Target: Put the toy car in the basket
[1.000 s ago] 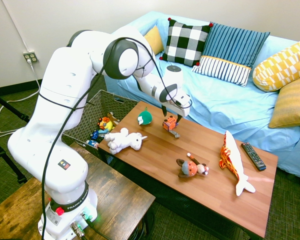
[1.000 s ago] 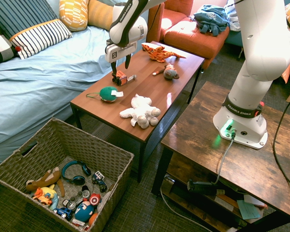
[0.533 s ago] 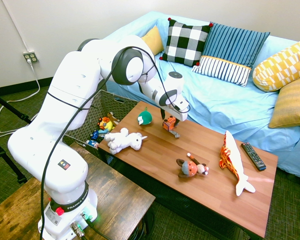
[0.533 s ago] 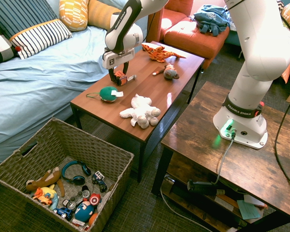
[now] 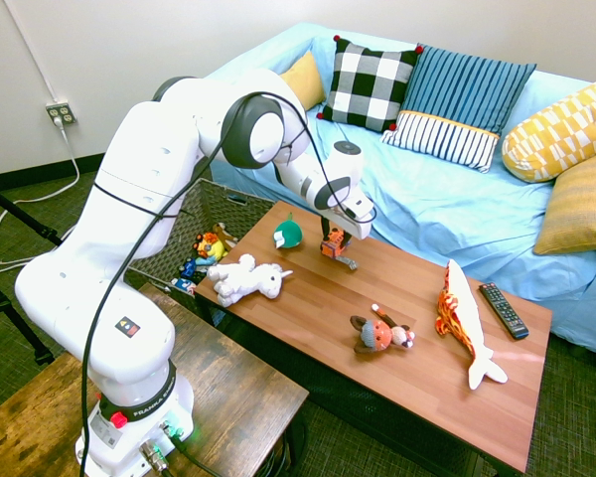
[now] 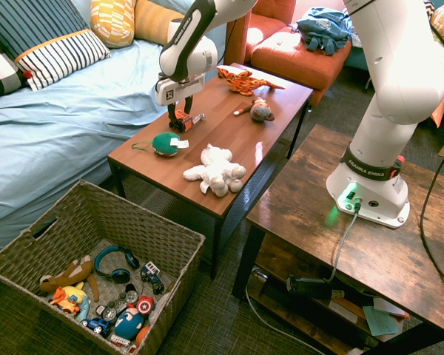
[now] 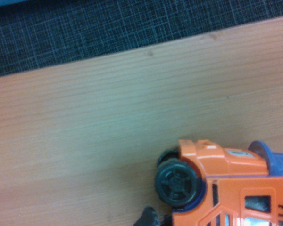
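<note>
Second exterior view: I am closing the grasp stage from my remote post, the gripper (image 6: 180, 119) pinching the toy car (image 6: 183, 122) between its two fingers. Car and gripper are sitting just beyond the green plush (image 6: 164, 143), on the side away from the basket (image 6: 137, 220), at or barely above the tabletop. Next, I am judging, the move is calling for a firm hold, a lift clearing the plush, then a carry past it for release inside the basket.

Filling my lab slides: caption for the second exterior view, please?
Tool at the toy car, woven basket waiting below.
</note>
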`<act>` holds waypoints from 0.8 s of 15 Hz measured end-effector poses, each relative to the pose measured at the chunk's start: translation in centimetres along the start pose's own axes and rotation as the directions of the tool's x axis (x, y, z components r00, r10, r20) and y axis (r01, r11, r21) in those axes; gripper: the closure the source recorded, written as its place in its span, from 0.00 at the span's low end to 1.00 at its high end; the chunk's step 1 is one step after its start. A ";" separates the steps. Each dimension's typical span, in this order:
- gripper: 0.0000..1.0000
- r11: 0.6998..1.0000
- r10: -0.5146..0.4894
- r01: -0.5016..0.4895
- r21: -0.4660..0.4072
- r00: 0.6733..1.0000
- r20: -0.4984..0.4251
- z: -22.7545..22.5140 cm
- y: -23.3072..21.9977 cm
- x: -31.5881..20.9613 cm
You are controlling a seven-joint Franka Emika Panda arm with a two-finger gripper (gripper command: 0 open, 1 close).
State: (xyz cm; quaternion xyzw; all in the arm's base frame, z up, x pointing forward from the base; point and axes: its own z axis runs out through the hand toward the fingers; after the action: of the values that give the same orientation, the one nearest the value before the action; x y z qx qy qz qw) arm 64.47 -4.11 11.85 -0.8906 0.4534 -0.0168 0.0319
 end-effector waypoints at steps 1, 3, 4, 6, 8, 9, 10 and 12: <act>1.00 1.000 0.000 0.000 0.001 1.000 -0.002 0.0 0.0 0.0; 1.00 1.000 0.002 -0.002 0.006 1.000 -0.011 -0.5 0.0 0.3; 1.00 1.000 0.008 -0.008 0.013 1.000 -0.016 -1.1 0.0 0.6; 1.00 0.999 0.027 -0.025 0.047 0.999 -0.030 -4.3 0.2 1.2; 1.00 0.996 0.017 -0.012 0.083 0.998 -0.058 -9.6 0.1 0.6; 1.00 0.996 -0.007 0.015 0.092 0.997 -0.078 -12.7 -0.8 -0.5; 1.00 0.994 -0.040 0.050 0.096 0.994 -0.102 -15.8 -2.4 -2.7; 1.00 0.988 -0.126 0.138 0.073 0.981 -0.149 -21.0 -6.2 -11.1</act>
State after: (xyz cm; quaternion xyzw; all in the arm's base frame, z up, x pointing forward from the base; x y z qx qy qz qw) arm 61.69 7.67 33.23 -0.9131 0.3931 -0.1019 0.0351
